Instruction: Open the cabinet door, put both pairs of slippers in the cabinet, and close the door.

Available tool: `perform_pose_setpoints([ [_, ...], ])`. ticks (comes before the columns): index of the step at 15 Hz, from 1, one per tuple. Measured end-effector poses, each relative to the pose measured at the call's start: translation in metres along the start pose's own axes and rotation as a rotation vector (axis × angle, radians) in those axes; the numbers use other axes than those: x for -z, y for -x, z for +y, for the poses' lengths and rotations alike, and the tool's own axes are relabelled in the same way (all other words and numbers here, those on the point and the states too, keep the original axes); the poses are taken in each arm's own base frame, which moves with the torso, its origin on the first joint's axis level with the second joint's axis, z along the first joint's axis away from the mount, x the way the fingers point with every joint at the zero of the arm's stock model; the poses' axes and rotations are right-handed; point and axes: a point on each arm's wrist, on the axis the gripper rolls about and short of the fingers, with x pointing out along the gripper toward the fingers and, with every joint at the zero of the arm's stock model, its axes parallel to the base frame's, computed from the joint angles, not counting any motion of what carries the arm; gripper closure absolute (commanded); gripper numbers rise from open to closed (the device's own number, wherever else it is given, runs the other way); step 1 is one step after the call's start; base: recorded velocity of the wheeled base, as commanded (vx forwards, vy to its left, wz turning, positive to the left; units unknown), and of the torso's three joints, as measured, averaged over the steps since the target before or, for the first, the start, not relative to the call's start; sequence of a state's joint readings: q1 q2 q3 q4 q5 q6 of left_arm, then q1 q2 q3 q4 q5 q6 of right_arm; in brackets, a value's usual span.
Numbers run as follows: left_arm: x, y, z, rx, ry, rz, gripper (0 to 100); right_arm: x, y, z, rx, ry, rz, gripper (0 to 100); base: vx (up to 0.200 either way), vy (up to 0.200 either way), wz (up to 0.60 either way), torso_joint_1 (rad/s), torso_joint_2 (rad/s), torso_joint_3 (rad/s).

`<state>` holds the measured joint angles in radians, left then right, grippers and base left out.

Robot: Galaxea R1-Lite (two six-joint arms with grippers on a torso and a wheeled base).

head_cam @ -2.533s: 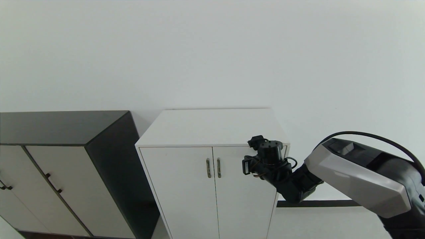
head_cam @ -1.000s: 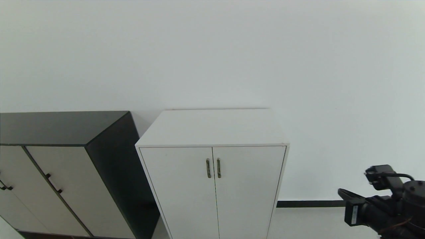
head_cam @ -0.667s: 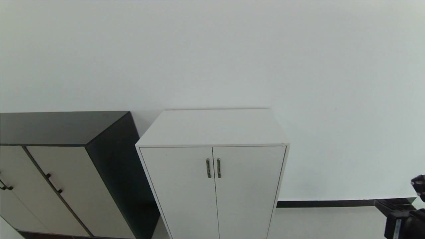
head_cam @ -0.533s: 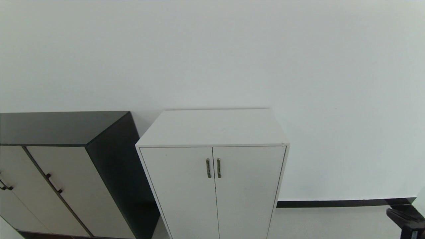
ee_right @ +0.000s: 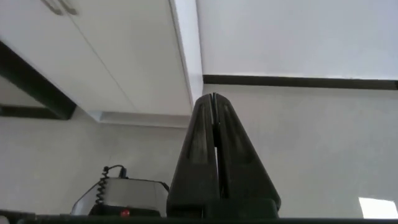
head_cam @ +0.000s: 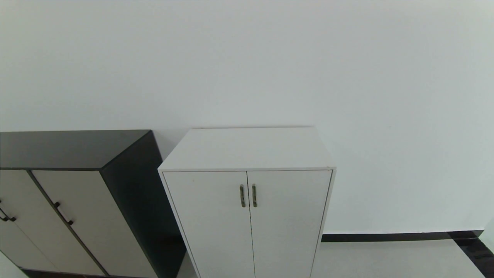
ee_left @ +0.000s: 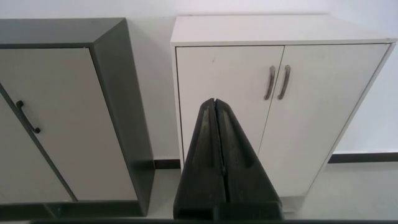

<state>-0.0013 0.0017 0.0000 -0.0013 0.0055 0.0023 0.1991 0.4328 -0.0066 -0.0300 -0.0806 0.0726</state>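
Observation:
A white two-door cabinet (head_cam: 247, 216) stands against the wall with both doors shut, its two metal handles (head_cam: 247, 195) side by side at the middle seam. The left wrist view faces it head-on: the cabinet (ee_left: 280, 93) lies some way beyond my left gripper (ee_left: 215, 106), which is shut with nothing in it. My right gripper (ee_right: 214, 99) is shut and empty too, held low over the floor off the cabinet's right side, where the cabinet's lower corner (ee_right: 186, 68) shows.
A black cabinet (head_cam: 69, 200) with pale doors and dark handles stands directly left of the white one. A dark skirting strip (head_cam: 386, 236) runs along the wall to the right, above pale open floor (ee_right: 311, 143).
My right arm, which was up at the right door's top corner, has drawn back to the right, out of the head view. The cabinet doors stay shut.

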Motion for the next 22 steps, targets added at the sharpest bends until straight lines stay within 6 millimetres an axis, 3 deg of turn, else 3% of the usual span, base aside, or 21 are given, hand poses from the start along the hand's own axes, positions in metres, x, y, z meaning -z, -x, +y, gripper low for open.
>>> perform_pose_setpoints([
  [3, 0.000, 0.000, 0.000, 0.000, 0.001, 0.000, 100, 0.008, 0.011, 0.000, -0.066, 0.121, -0.113, 100, 0.000, 0.000, 0.00, 0.000, 0.00, 0.000],
  [13, 0.000, 0.000, 0.000, 0.000, 0.001, 0.000, 100, 0.019, 0.028, 0.002, 0.140, 0.044, -0.359, 100, 0.000, 0.000, 0.00, 0.000, 0.00, 0.000],
  [22, 0.000, 0.000, 0.000, -0.001, 0.001, 0.000, 100, 0.020, 0.029, 0.003, 0.077, 0.034, -0.384, 100, 0.000, 0.000, 0.00, 0.000, 0.00, 0.000],
])
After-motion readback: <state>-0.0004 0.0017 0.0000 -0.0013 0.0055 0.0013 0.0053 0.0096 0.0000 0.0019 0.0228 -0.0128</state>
